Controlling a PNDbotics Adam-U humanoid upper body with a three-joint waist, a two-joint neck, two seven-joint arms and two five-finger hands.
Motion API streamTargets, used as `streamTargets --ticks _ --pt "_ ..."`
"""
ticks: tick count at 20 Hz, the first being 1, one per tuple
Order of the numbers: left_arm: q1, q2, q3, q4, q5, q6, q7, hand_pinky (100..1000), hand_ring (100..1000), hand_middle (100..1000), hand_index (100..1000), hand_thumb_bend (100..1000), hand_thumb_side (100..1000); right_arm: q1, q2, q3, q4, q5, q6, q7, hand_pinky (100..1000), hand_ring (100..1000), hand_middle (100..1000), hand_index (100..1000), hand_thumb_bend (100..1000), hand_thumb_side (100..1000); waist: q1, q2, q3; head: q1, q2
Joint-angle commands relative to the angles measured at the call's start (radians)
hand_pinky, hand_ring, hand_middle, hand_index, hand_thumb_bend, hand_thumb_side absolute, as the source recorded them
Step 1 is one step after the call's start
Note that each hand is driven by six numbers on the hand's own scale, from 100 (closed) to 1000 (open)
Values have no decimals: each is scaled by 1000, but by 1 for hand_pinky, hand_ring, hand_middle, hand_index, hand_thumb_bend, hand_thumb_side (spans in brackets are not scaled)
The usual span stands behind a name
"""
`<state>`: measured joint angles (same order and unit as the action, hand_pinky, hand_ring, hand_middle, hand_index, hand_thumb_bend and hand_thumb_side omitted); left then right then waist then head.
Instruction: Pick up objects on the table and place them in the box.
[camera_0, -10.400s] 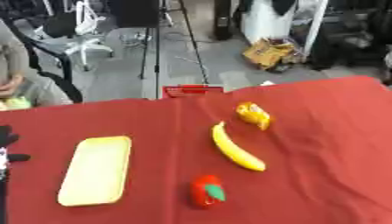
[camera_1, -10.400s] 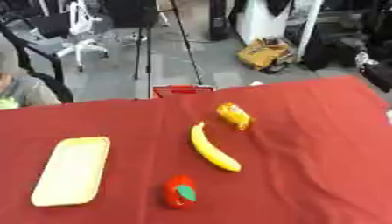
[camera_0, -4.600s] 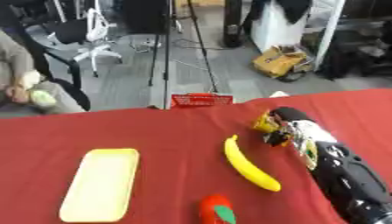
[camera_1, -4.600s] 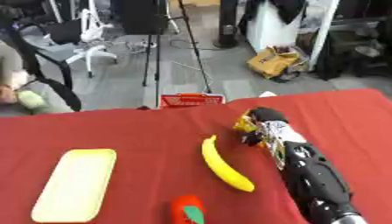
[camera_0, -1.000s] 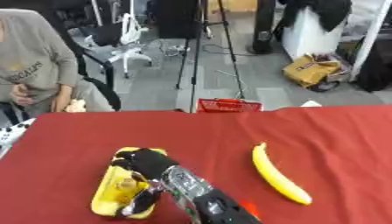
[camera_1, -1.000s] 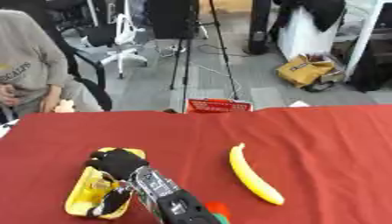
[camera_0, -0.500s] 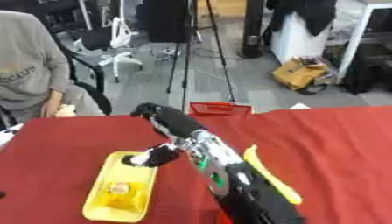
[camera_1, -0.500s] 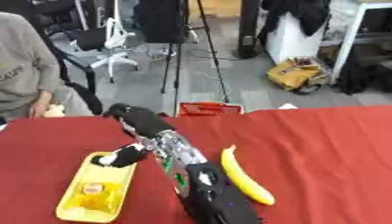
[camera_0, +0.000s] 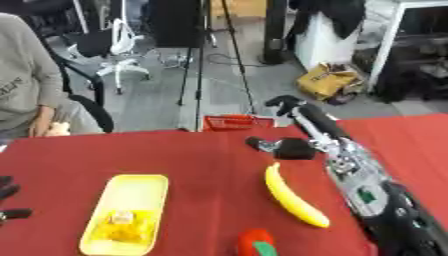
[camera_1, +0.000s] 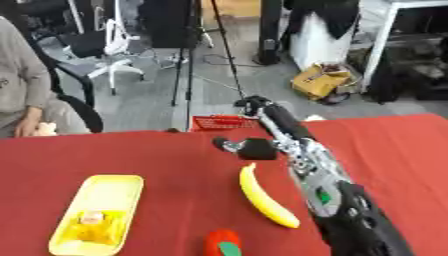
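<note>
The right hand hangs empty above the banana on the red counter, fingers relaxed, the yellow box well apart to its left, so a careless descent might nudge the curved fruit and spoil the grasp.

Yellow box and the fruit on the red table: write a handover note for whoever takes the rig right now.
Right hand: raised above the far part of the table, past the tip of the banana, holding nothing; whether its fingers are open cannot be told.
Left hand: idle at the left edge, only dark fingers showing.
Yellow box: on the left of the table, with one small yellow item in its near end. That one is done.
Left: banana, lying beside the right arm, and the red item with a green spot at the near edge. Probably the banana next.
</note>
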<state>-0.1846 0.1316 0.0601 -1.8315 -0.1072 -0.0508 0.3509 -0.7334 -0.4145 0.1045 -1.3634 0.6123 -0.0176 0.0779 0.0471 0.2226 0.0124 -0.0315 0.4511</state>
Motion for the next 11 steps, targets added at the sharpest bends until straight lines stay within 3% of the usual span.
streamTargets --ticks 1,11 --pt "-2 20 10 -10 -1 -3 7 530 774 748 742 645 826 22 -53 -25 -81 -43 24 -3 774 775 872 891 651 591 5 -42 -12 23 13" --pt "6 21 10 -5 -2 -2 11 532 782 755 741 644 827 113 -54 -75 -118 -118 48 -42 754 760 866 886 639 588 10 -51 -38 3 41"
